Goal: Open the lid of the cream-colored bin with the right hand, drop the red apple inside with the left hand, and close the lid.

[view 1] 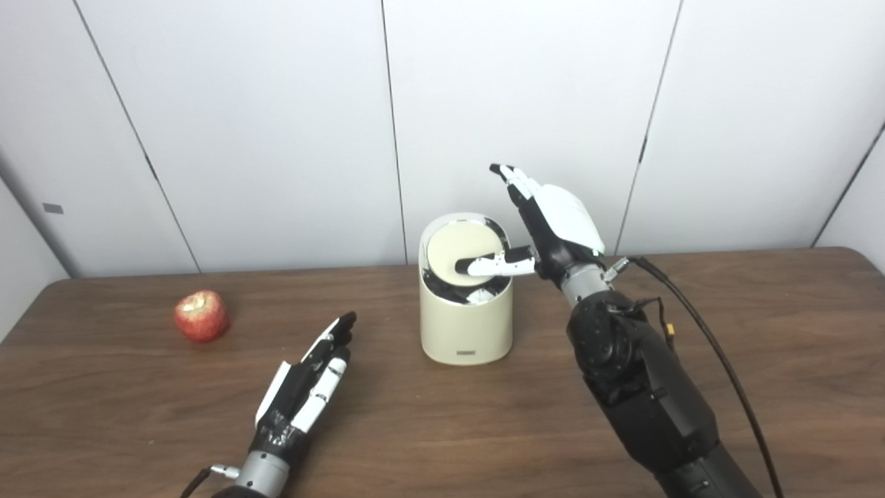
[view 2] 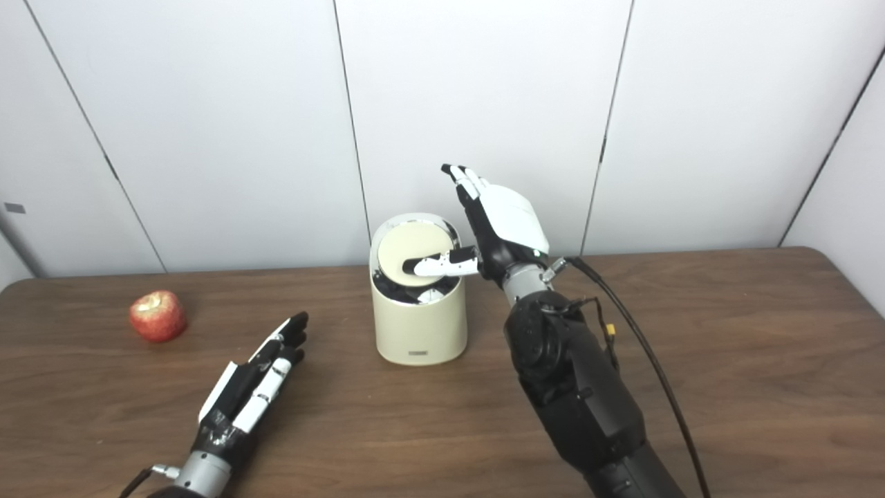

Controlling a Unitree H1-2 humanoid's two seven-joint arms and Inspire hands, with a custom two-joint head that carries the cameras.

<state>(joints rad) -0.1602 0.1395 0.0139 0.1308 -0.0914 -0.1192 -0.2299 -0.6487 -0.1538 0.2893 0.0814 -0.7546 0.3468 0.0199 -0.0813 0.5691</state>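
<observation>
A cream-colored bin (view 1: 466, 325) stands mid-table, its round lid (view 1: 463, 252) shut, with dark reflections showing in the shiny front rim. My right hand (view 1: 550, 225) is raised just right of the bin, fingers pointing up and apart, with the thumb (view 1: 494, 265) reaching across the lid's face. A red apple (view 1: 201, 316) sits on the table far to the left. My left hand (view 1: 311, 380) lies low over the table between apple and bin, fingers stretched out, holding nothing.
The brown wooden table (view 1: 760, 332) ends at a white panelled wall behind the bin. A black cable (view 1: 698, 325) loops from my right wrist down along the forearm.
</observation>
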